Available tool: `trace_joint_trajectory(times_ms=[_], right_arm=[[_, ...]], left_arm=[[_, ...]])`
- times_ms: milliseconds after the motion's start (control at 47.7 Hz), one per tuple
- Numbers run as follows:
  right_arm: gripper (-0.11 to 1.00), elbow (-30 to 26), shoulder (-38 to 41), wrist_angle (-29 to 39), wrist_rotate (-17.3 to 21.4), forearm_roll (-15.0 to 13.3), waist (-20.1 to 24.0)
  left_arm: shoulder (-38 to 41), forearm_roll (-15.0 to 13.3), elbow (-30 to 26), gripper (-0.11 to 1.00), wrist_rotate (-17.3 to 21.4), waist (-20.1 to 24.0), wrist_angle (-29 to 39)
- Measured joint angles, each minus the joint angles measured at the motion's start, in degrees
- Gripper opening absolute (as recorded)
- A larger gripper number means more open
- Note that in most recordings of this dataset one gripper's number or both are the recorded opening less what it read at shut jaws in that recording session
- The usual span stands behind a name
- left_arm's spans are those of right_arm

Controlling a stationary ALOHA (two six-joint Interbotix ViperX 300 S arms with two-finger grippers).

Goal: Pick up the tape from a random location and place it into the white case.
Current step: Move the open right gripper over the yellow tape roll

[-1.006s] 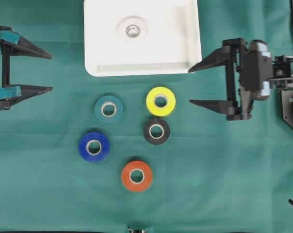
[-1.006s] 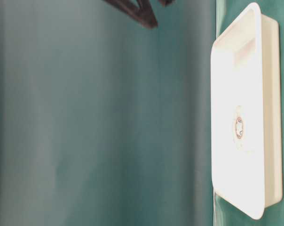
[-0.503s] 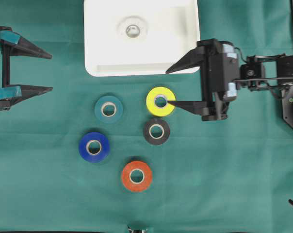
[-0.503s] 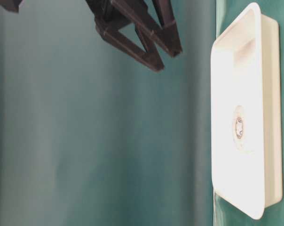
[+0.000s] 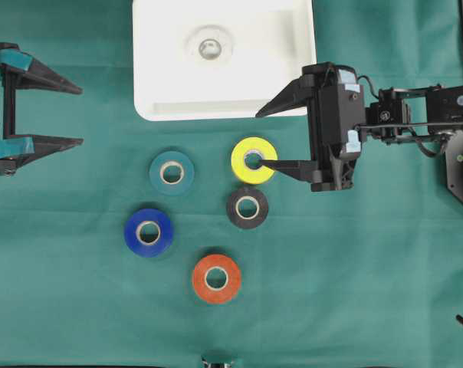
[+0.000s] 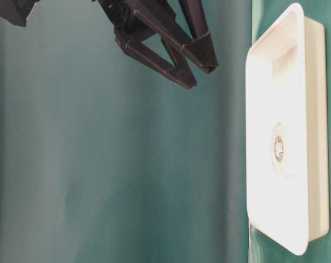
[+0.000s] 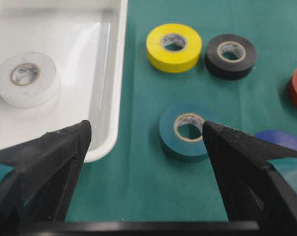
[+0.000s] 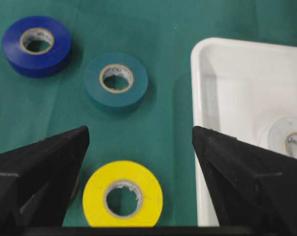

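Overhead exterior view: right tool (image 5: 258, 139), jaws spread wide and grasping nothing, extends level over the yellow tape roll (image 5: 254, 159), which lies flat, hole upward, beside the white case (image 5: 224, 107).

Six tape rolls show in all. Five lie on the green cloth (image 5: 369, 291): one yellow roll (image 5: 254, 160), one black roll (image 5: 247, 207), one teal roll (image 5: 172, 172), one blue roll (image 5: 149, 231) and one orange-red roll (image 5: 216, 278). One white roll (image 5: 209, 44) lies inside the single white case (image 5: 151, 77). Two grippers are in view.
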Motion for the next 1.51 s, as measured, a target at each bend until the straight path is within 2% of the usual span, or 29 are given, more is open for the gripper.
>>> trace_joint_trajectory(times_ms=[335, 649, 922, 1110, 1236, 1508], right_arm=[[0.91, -1.32, 0.0, 7.47, 3.34, 0.18, 0.0], [0.91, -5.45, 3.25, 20.3, 7.47, 0.18, 0.0], [0.91, -10.11, 7.12, 30.32, 8.79, 0.26, 0.79], [0.91, -13.36, 9.4, 36.91, 11.07, 0.26, 1.58], [0.91, -14.5, 10.28, 39.2, 11.6, 0.26, 1.85], [0.91, -15.03, 10.72, 39.29, 11.78, 0.26, 2.72]], left_arm=[[0.0, 0.0, 0.0, 0.96, 0.0, 0.0, 0.0], [0.09, 0.0, 0.0, 0.96, 0.0, 0.0, 0.0], [0.18, 0.0, 0.0, 0.96, 0.0, 0.0, -0.09], [0.26, -0.09, 0.0, 0.96, 0.0, 0.0, -0.09], [0.35, -0.18, 0.0, 0.96, 0.0, 0.0, 0.0], [0.44, -0.18, 0.0, 0.96, 0.0, 0.0, 0.0]])
